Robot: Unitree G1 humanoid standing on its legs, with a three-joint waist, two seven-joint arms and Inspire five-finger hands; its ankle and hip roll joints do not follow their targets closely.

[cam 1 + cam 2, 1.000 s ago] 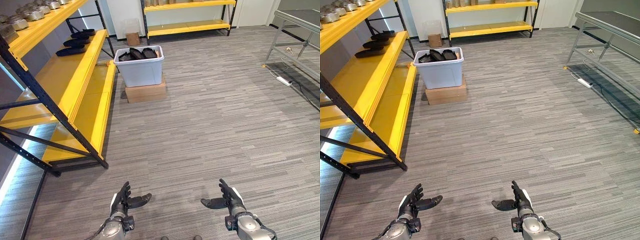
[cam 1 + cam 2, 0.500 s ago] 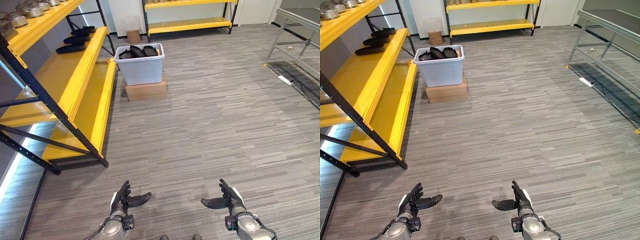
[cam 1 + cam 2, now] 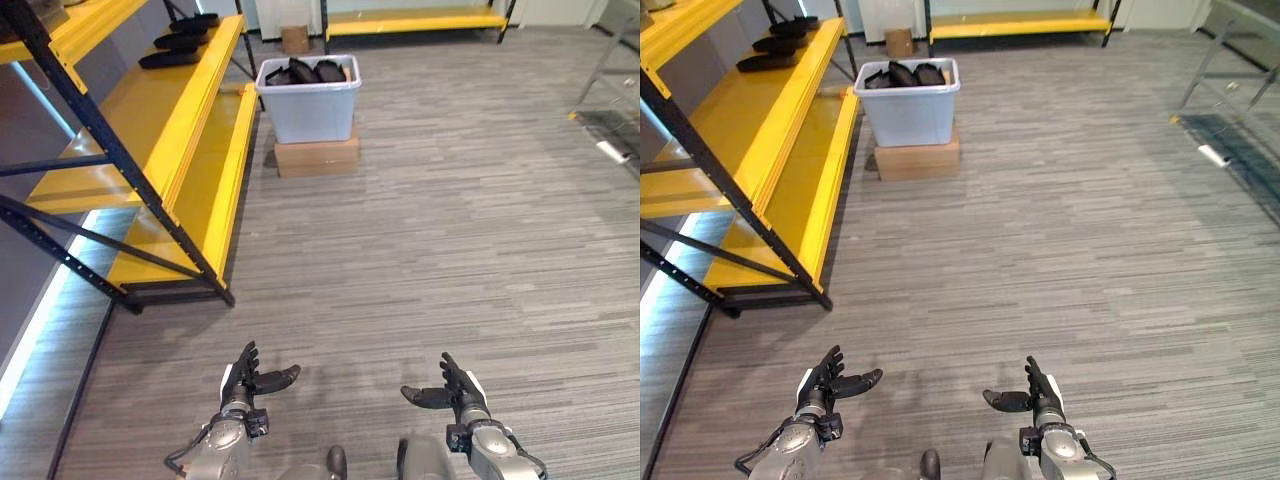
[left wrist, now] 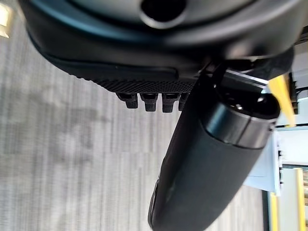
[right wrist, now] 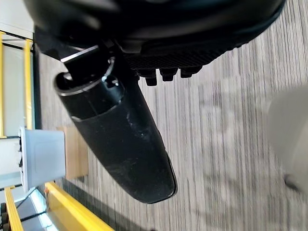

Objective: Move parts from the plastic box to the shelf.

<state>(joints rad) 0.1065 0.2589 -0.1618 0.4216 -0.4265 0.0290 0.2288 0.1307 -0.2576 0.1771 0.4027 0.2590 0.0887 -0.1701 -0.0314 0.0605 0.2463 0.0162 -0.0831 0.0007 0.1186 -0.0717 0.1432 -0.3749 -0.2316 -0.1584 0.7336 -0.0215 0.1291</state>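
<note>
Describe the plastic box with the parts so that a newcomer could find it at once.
Start at the tall yellow shelf along the left wall and follow it to its far end. Beside it stands the pale plastic box on a flat cardboard carton. It holds dark parts, heaped to its rim.

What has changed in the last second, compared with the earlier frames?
Only the camera has moved: the whole view has shifted, so the scene sits differently in frame. Nothing was taken hold of or let go. The left hand and right hand stay open and empty, held low. The pale plastic box of dark parts remains on its cardboard box beside the yellow shelf.
</note>
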